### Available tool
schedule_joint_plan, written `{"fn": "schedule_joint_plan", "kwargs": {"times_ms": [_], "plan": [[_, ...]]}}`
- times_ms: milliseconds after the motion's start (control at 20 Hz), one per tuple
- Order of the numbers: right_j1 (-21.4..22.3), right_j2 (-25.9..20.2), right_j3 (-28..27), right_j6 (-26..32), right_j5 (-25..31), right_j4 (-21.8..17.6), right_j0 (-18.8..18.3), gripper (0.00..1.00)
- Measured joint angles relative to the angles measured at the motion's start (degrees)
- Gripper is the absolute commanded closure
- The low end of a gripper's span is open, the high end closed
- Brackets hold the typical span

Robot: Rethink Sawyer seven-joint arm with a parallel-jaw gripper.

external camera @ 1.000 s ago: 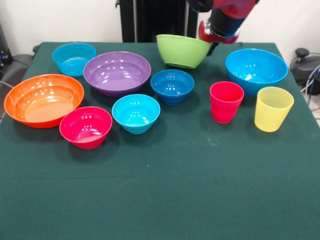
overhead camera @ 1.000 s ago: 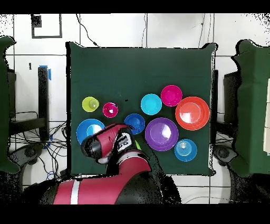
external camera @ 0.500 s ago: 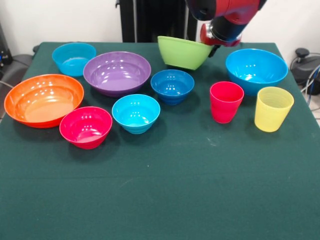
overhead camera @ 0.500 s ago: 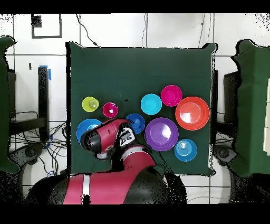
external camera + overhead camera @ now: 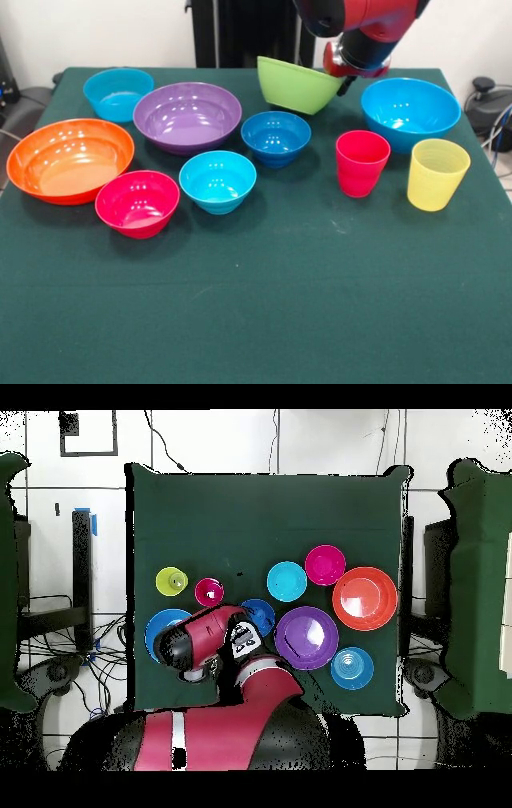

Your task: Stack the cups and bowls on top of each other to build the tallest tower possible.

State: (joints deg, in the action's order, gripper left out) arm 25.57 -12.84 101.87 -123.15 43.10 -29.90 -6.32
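Observation:
My gripper is shut on the right rim of the lime green bowl. That bowl hangs tilted in the air, behind and just above the small dark blue bowl. A large bright blue bowl rests to the right of the gripper. The red-pink cup and the yellow cup stand upright in front of it. In the overhead view my arm hides the green bowl and part of the dark blue bowl. No bowl or cup is stacked on another.
To the left sit the purple bowl, orange bowl, pink-red bowl, cyan bowl and a light blue bowl at the back corner. The green tablecloth stretches toward the front edge.
The green bowl has shifted slightly right and toward the dark blue bowl in the front view, tilting a little more. The arm moved with it; everything else kept still.

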Motion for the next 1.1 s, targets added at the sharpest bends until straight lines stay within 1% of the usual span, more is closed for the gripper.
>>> {"fn": "schedule_joint_plan", "kwargs": {"times_ms": [500, 850, 1050, 1100], "plan": [[0.0, -2.06, 0.0, 0.0, 1.41, -1.74, -1.5, 1.0], [0.0, -4.32, 0.01, -0.01, 1.89, -1.83, -4.59, 1.0], [0.22, -6.08, 0.5, -0.01, 1.88, -2.06, -7.15, 1.0], [0.45, -6.93, 1.05, -0.01, 1.84, -2.08, -8.62, 1.0]]}}
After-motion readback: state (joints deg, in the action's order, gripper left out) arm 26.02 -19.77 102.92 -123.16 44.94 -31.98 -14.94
